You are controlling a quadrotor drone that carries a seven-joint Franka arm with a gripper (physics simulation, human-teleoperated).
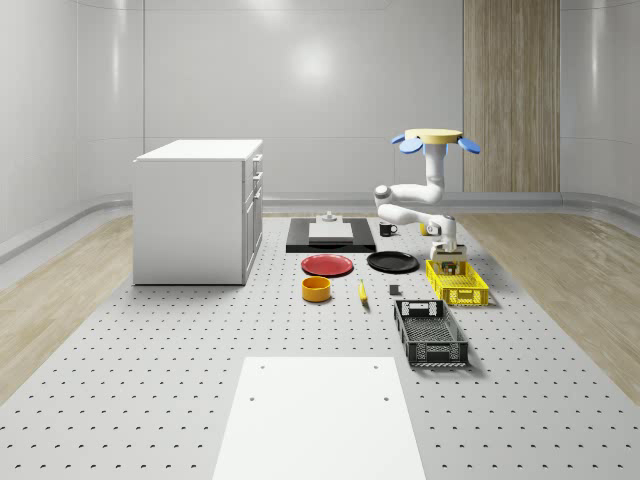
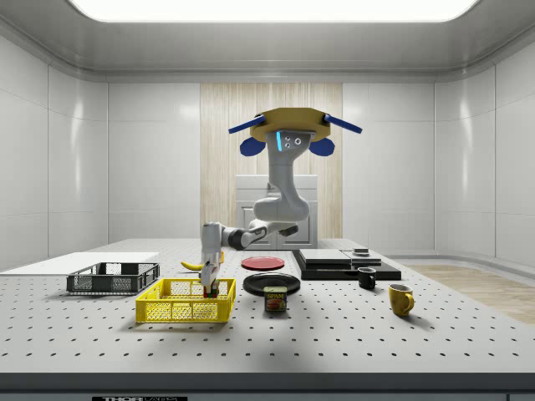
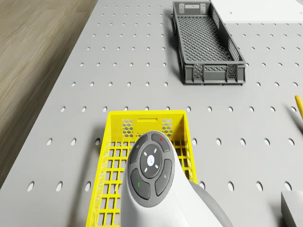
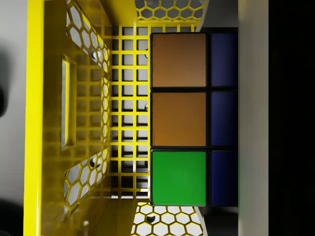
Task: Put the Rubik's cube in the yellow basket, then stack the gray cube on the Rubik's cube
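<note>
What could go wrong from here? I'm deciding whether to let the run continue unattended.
1. The gripper holds the Rubik's cube down inside the yellow basket, close to one end wall; a slight drift of the hovering drone could knock cube or fingers against the wall and shift the basket.
2. Whether the cube rests on the basket floor is unclear; releasing early could leave it tilted, a poor base for stacking.

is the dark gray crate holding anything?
No. In the drone view the dark gray crate shows just its bare mesh floor, while the tool is down in the yellow basket.
</note>
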